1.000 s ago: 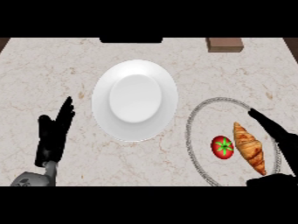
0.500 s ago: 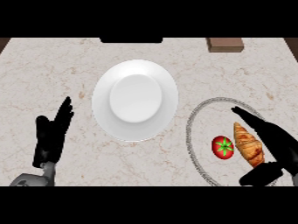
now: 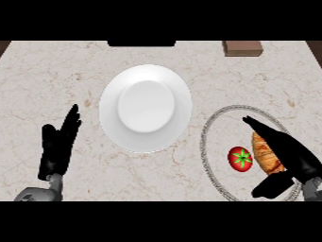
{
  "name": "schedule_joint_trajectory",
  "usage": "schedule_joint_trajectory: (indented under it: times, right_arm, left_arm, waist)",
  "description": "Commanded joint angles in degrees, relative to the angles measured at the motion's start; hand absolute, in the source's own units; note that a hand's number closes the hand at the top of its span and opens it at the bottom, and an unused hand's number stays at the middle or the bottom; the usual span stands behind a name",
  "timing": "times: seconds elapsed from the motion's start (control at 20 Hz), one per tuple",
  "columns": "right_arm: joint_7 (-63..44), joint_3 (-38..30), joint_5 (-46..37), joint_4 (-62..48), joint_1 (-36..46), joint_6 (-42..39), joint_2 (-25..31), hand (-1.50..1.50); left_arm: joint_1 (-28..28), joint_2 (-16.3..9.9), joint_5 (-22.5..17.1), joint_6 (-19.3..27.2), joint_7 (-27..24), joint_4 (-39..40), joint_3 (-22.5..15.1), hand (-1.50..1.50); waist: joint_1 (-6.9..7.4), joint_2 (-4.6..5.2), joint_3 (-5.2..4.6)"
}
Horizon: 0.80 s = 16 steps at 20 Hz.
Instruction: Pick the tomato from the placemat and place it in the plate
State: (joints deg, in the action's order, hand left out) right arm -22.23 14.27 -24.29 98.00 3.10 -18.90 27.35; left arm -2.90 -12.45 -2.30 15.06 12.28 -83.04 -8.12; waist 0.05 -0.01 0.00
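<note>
Right hand (image 3: 289, 153) is over the right part of the placemat (image 3: 216, 125), fingers straight and pointing up-left, thumb spread low at the bottom edge, grasping nothing. It lies across the croissant (image 3: 264, 153) and hides its right side. The tomato (image 3: 240, 159) is just left of the croissant, on the placemat, between thumb and fingers but apart from both; can't tell if the palm touches the croissant.

Left hand (image 3: 57, 144) rests at lower left on the table (image 3: 45, 80), fingers straight and up, released, well apart from everything.

White plate (image 3: 145, 108) sits mid-table, upper left of the placemat, their rims close together. Brown block (image 3: 242, 47) at the far edge, upper right. Dark object (image 3: 141, 43) at the far edge, centre.
</note>
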Motion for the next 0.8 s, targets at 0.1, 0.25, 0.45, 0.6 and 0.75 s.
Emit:
schedule_joint_trajectory:
  times: [0.1,0.25,0.45,0.6,0.75]
  right_arm:
    - [4.0,-3.3,-2.5,-4.3,0.0,-3.7,-2.2,-1.5]
    - [-2.4,-2.2,-3.8,-5.3,4.9,-5.1,-7.1,-1.5]
    - [4.0,-2.1,-8.8,-7.0,1.0,-1.9,-8.2,-1.5]
    - [8.1,-1.3,-11.3,-11.9,-0.3,-0.3,-9.3,-1.5]
    - [8.8,-0.4,-13.6,-4.9,-3.8,-1.0,-7.7,1.5]
  left_arm:
    - [3.4,0.4,1.2,-1.9,1.0,-3.5,2.0,0.0]
    - [0.2,1.3,1.5,-3.0,-1.4,1.4,3.5,0.0]
    - [-3.1,3.7,4.2,-0.7,2.8,0.4,3.5,0.0]
    - [2.6,2.5,2.9,-4.2,-0.3,-1.9,4.1,0.0]
    - [1.8,2.9,4.2,-3.3,2.4,-4.5,4.3,0.0]
  waist:
    - [0.04,-0.01,0.0]
    - [0.04,0.02,-0.01]
    - [-0.1,0.01,0.0]
    - [0.07,0.01,0.01]
    - [-0.09,-0.05,0.01]
